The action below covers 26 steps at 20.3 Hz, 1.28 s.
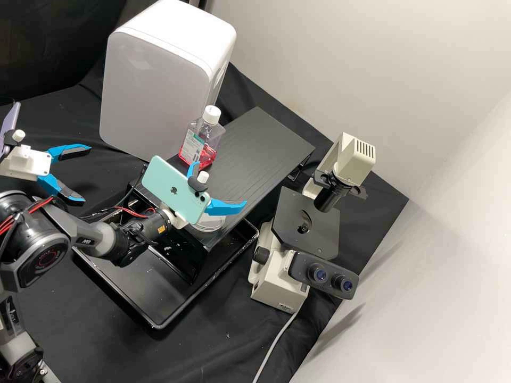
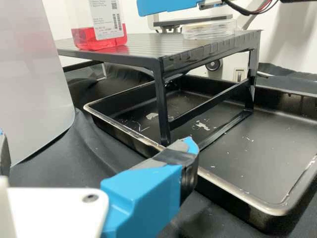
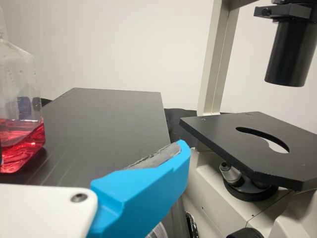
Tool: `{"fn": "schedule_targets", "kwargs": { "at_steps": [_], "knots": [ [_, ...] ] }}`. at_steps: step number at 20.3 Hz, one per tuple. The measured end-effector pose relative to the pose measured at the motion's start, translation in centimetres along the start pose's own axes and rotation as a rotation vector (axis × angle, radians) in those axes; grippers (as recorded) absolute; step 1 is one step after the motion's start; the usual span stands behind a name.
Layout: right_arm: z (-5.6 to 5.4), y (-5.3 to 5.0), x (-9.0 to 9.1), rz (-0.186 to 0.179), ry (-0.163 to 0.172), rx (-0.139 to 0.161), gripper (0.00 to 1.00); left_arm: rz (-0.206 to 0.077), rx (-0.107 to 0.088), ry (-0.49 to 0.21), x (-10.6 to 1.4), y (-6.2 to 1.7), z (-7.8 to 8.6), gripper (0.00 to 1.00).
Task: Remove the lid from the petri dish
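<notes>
Black bench (image 1: 266,340), white wall (image 1: 346,64) | right gripper (image 1: 218,186) spread, apparently over petri dish (image 2: 208,29) | left gripper (image 1: 85,174) spread

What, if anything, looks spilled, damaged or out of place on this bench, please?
Only the black tray stands out: white flecks and smears dot its floor beneath the shelf. Whether they are residue or scratches is unclear. The petri dish sits flat on the shelf.

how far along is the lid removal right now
Done: nothing yet; the petri dish sits on the black shelf, its lid apparently on. In hand: the right hand hovers open above the dish, not gripping. Still to do: close on the lid and lift it off. The left hand is open, off to the side.
</notes>
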Motion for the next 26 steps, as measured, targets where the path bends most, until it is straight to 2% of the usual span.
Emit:
{"fn": "schedule_targets", "kwargs": {
  "at_steps": [2,8,15,17,21,26],
  "knots": [
    [0.0,0.0,0.0,0.0,0.0,0.0,1.0,-0.005,-0.011,0.001,0.0,-0.13,0.0,1.0],
    [0.1,0.0,-0.2,0.006,0.002,0.002,1.0,-0.009,-0.013,0.002,0.1,-0.21,0.0,1.0],
    [1.4,-1.3,-2.6,-0.011,-0.018,-0.001,1.0,-0.009,-0.013,0.002,0.1,-0.21,0.0,1.0],
    [1.7,-1.1,-3.3,0.012,-0.012,-0.001,1.0,-0.009,-0.013,0.002,0.1,-0.21,0.0,1.0],
    [2.5,-1.1,-4.1,0.031,-0.026,-0.003,1.0,-0.009,-0.013,0.002,0.1,-0.21,0.0,1.0],
    [3.2,-1.0,-4.6,0.035,-0.054,-0.004,1.0,-0.009,-0.013,0.002,0.1,-0.21,0.0,1.0]
  ]
}}
